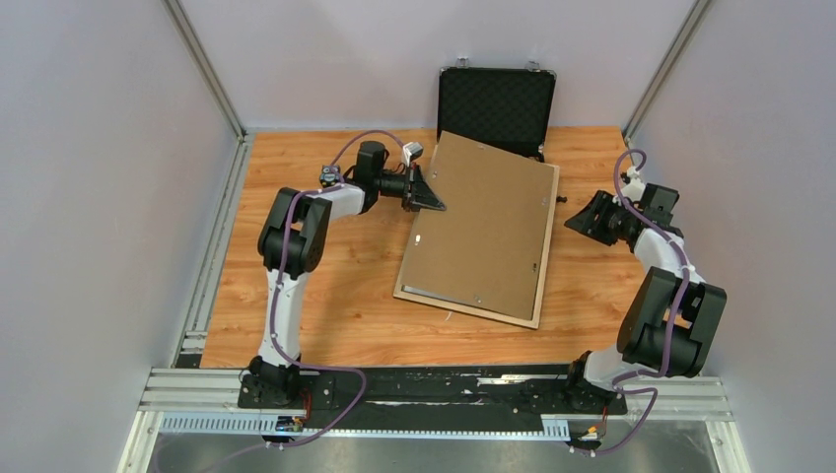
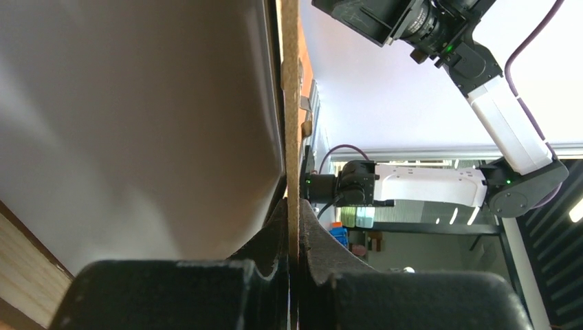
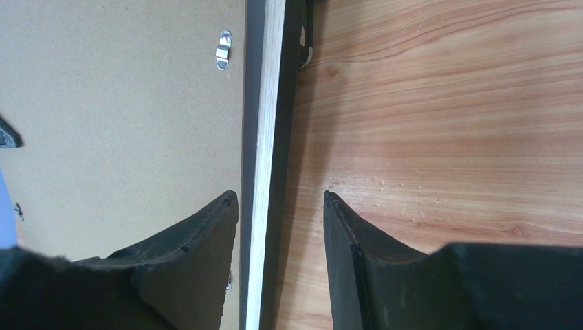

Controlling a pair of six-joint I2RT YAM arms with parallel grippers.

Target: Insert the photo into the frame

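frame [image 3: 268, 137] lies back-up on the table [image 1: 325, 296], centre shading to 3 o'clock, far end skewed toward 1. Brown backing panel [image 1: 483, 227] sits over it. Photo print side not in view; there's a pale sheet under the panel in the left wrist view, can't tell what. right gripper [image 1: 577, 221] at frame's 3 o'clock, just off the rail, fingers apart, holding nothing. left gripper [image 1: 434, 200] pinched tight on the panel's 10 o'clock edge. Black case [image 1: 496, 103] at 12 o'clock, far edge.

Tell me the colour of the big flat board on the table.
The board is plain light brown, seen best in the top external view.
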